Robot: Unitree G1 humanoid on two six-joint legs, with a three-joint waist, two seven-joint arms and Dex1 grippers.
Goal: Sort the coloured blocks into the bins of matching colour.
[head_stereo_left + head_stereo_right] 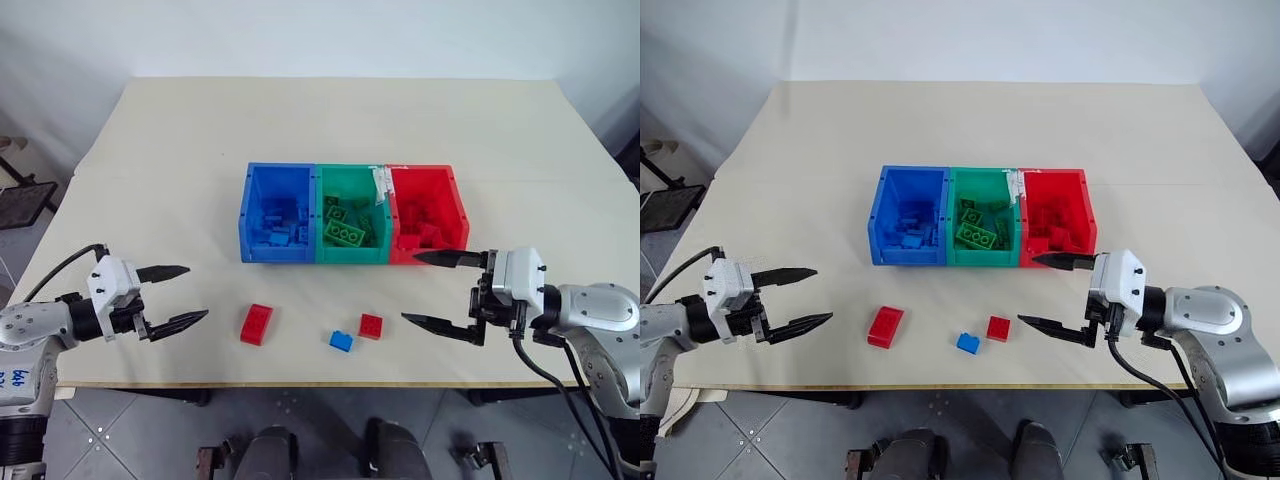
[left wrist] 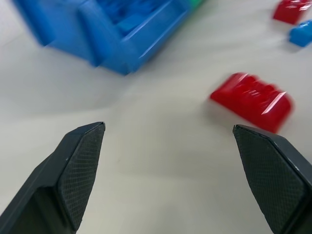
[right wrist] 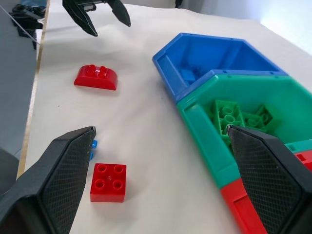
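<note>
The left gripper [image 1: 177, 294] hovers with fingers spread wide, left of the bins [image 1: 349, 257]. The right gripper [image 1: 432, 288] hovers at their right front, fingers also wide apart, pointing left.

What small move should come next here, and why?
Probably the left hand should reach over to the small blue plastic brick. That hand is open and empty, the brick lies loose on the cream table to its right, and the blue plastic bin is close behind.
</note>
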